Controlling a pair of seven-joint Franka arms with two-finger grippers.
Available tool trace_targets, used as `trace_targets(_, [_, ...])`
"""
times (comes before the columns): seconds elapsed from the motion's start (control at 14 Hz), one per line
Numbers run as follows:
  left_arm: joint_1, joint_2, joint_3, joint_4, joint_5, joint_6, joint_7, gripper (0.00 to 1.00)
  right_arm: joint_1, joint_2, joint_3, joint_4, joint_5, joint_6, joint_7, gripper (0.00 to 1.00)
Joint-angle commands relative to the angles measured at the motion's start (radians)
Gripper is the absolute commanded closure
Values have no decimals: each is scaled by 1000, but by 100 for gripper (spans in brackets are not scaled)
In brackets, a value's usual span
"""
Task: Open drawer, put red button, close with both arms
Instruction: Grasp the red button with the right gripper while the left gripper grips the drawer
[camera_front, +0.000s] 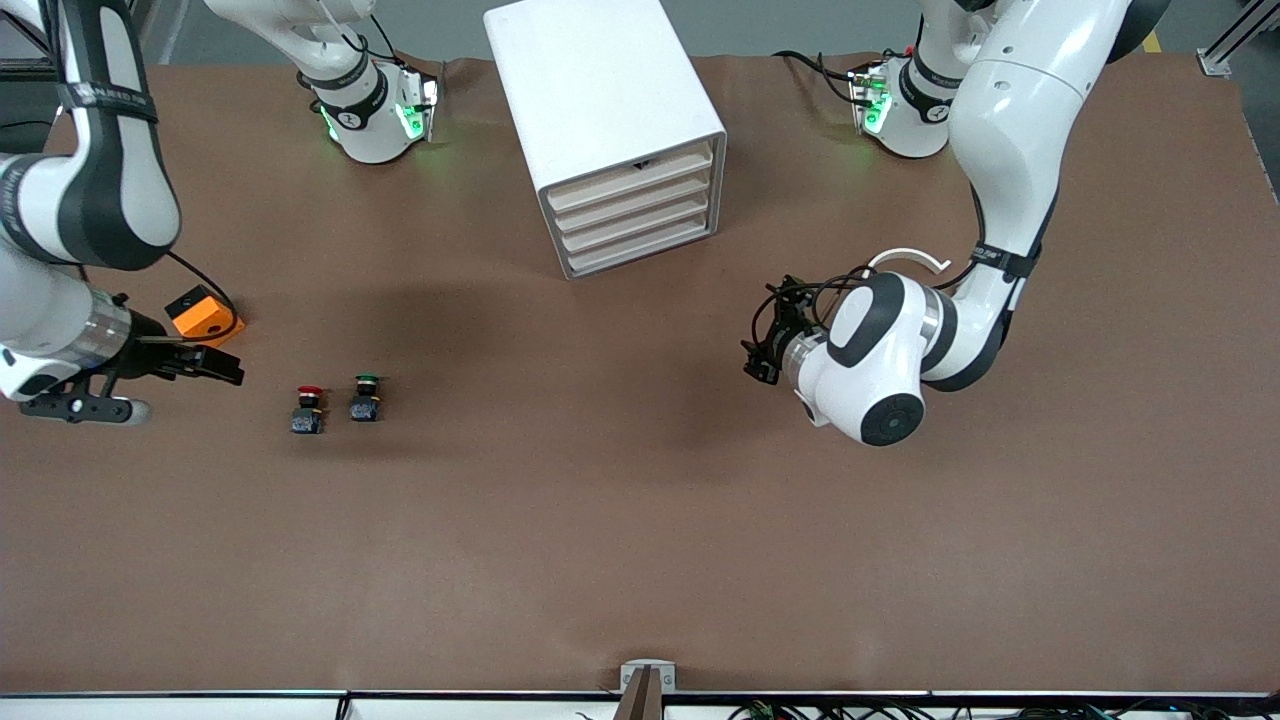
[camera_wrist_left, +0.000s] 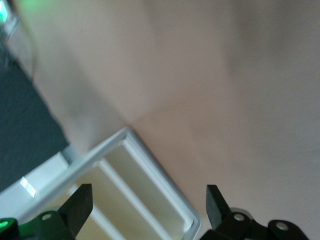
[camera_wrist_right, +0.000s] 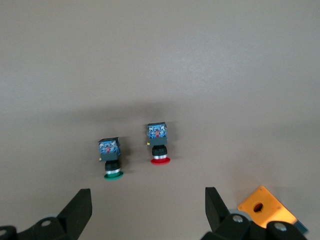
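Red-capped and very small, the red button (camera_front: 309, 408) is sitting low in the left part of the front view, on the brown table (camera_front: 640, 560), just beside its green-capped twin (camera_front: 366, 398). It looks light and rigid, with a smooth round cap likely to slip, so the squarer dark base block (camera_wrist_right: 157, 132) is probably the safer place to pinch. Its size is leaving little margin for aim.

Up at the top centre of the frame, the white cabinet (camera_front: 600, 90) is showing four closed drawers (camera_front: 632, 214); the plastic looks light, so the cabinet may slide when a drawer is pulled. No handle can be made out on any front.

At the left edge of the front view, the right gripper (camera_front: 205, 362) is hovering over the table near an orange block (camera_front: 203, 315), its jaws spread wide and holding nothing. In the right half, the left gripper (camera_front: 762, 352) is hanging over bare table, jaws likewise wide apart and empty in its wrist view. That wrist view is catching only a blurred corner of the cabinet, and both arms are cut off by the frame edges.
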Motion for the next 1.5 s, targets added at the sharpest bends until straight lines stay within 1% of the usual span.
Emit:
trace_targets(0.0, [5, 43, -13, 54, -89, -60, -135, 0, 16, 6, 1, -112, -1, 156, 16, 0])
trace_targets(0.14, [8, 89, -30, 70, -135, -129, -238, 0, 12, 49, 3, -129, -1, 208, 5, 0])
trace_targets(0.43, [7, 174, -30, 85, -227, -217, -396, 0, 10, 127, 1, -138, -1, 303, -25, 0])
trace_targets(0.64, [7, 224, -29, 84, -284, -292, -488, 0, 1, 167, 3, -162, -1, 394, -38, 0])
trace_targets(0.79, [4, 231, -30, 84, -318, -341, -529, 0, 1, 205, 3, -162, -1, 434, -38, 0])
trace_targets(0.86, [1, 232, -36, 84, -332, -362, -537, 3, 3, 217, 3, -162, -1, 449, -38, 0])
trace_targets(0.93, [-3, 235, -39, 84, -338, -375, -540, 21, 4, 228, 3, -162, -1, 452, -38, 0])
trace_targets(1.0, [-4, 238, -39, 81, -338, -381, -543, 30, 6, 242, 3, -161, -1, 472, -38, 0])
trace_targets(1.14, [-22, 246, -39, 79, -335, -382, -543, 40, 10, 277, 3, -161, -1, 515, -36, 0])
trace_targets(1.21, [-30, 257, -39, 78, -336, -382, -543, 47, 9, 293, 3, -161, -1, 535, -36, 0])
trace_targets(1.29, [-39, 269, -39, 78, -338, -382, -543, 51, 7, 303, 3, -161, -1, 552, -36, 0])
trace_targets(1.43, [-42, 271, -41, 78, -339, -382, -540, 51, 4, 320, 3, -161, -1, 566, -35, 0])
